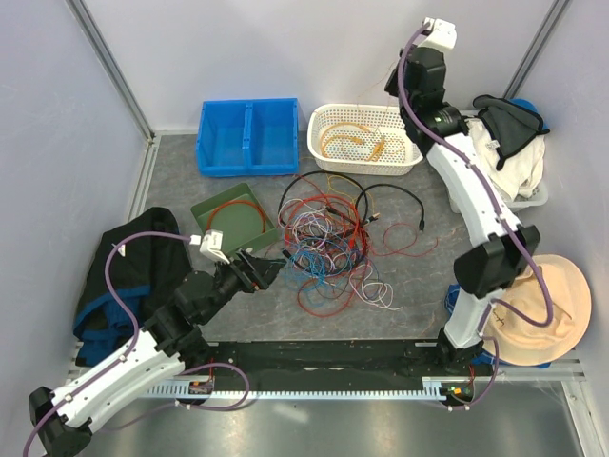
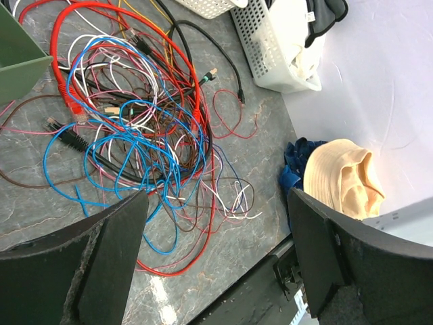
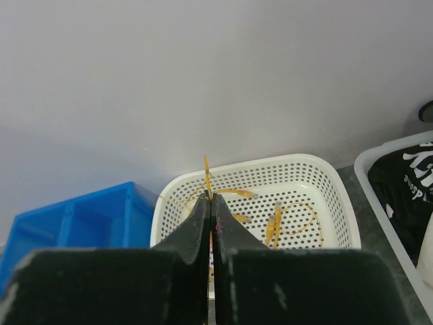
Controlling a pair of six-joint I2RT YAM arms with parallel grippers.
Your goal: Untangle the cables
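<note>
A tangle of cables (image 1: 328,238) in red, blue, black, white and purple lies on the grey table's middle; it also shows in the left wrist view (image 2: 135,128). My left gripper (image 1: 276,269) is open and empty, low at the tangle's near left edge, with its fingers (image 2: 101,257) spread wide. My right gripper (image 1: 393,95) is raised over the white basket (image 1: 414,162) and shut on a thin yellow cable (image 3: 206,172). That cable hangs from the shut jaws into the basket (image 3: 325,169), where more yellow cable (image 1: 352,143) lies coiled.
A blue two-part bin (image 1: 247,138) stands at the back left. A green tray (image 1: 221,228) holds a red cable loop (image 1: 238,211). Dark cloth (image 1: 124,276) lies left, a beige hat (image 1: 547,309) right, a clothes bin (image 1: 514,143) far right. A black rail (image 1: 333,357) runs along the near edge.
</note>
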